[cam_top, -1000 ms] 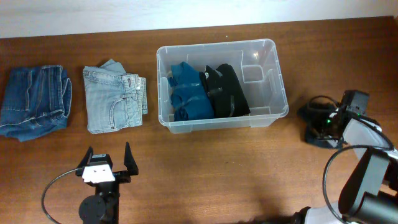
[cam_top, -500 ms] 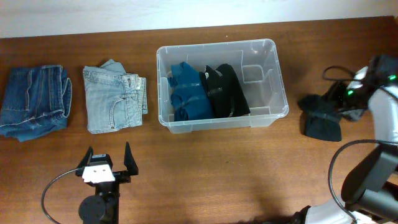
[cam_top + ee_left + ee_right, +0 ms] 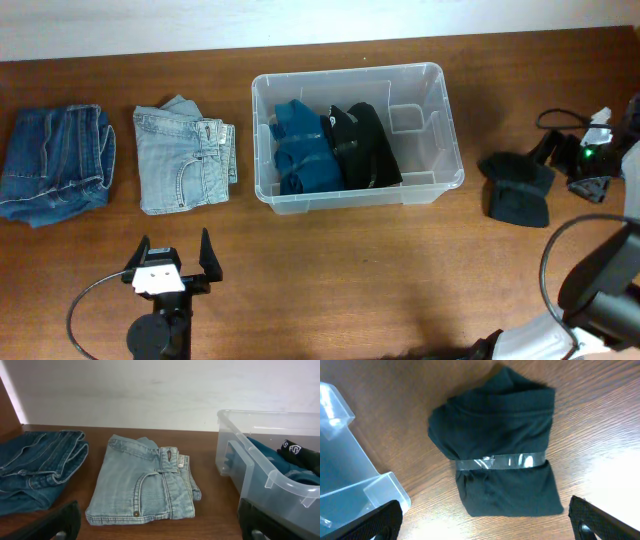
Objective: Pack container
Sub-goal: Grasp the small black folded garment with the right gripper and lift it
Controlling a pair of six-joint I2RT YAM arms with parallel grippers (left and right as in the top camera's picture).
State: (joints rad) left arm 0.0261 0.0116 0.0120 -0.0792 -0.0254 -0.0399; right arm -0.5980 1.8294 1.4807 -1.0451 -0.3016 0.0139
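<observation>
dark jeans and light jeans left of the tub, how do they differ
Colour: the dark jeans are deep indigo; the light jeans are pale, washed blue.
Place: the light jeans lie nearer the container; the dark jeans sit further left.
Fold: the light jeans lie flat and squared, pocket up; the dark jeans look bulkier and rumpled.
Both are folded on the table, outside the container.

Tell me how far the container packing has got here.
Done: a teal bundle and a black bundle lie inside the container. In hand: nothing is gripped; the right gripper is open near a dark taped bundle on the table to the container's right. Left: that bundle, the light jeans and the dark jeans, all outside. The left gripper is open, holding nothing.
</observation>
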